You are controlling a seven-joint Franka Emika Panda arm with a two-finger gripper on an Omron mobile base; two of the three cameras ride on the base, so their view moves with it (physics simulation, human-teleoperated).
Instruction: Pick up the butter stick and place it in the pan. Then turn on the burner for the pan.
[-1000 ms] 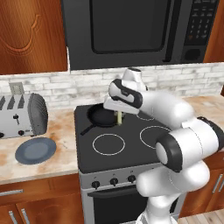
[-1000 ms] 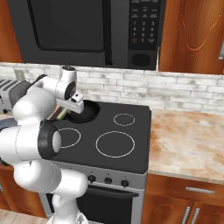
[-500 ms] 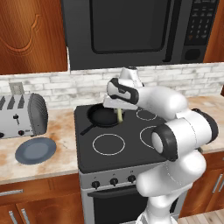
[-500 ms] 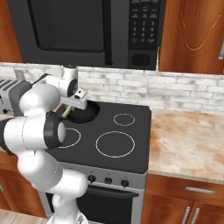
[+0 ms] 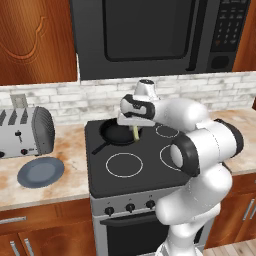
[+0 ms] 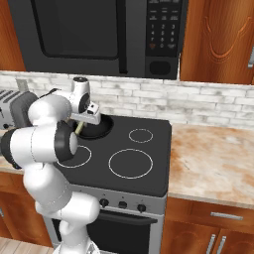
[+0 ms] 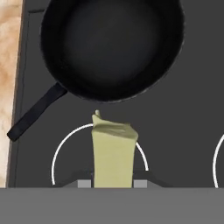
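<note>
Gripper: closed on the butter stick, a fingertip pressed to each side of it; held above the stovetop near the pan's front rim.
Butter stick: pale yellow bar, clamped between the fingers and hanging off the surface; in the hand view it lies over the ring of the front-left burner, just short of the pan (its free end looks ragged). Seen also under the hand and.
Pan: round, black, shallow rim, nothing in it; sits on the rear-left burner of the stove. Long straight handle points toward the counter on the stove's left side.
Burner knobs: a row on the stove's front panel; their setting cannot be told.
Plate: round, blue-grey, on the counter left of the stove, well apart from the pan.
Toaster: silver, behind the plate against the brick wall.
Microwave: black, mounted above the stove.
</note>
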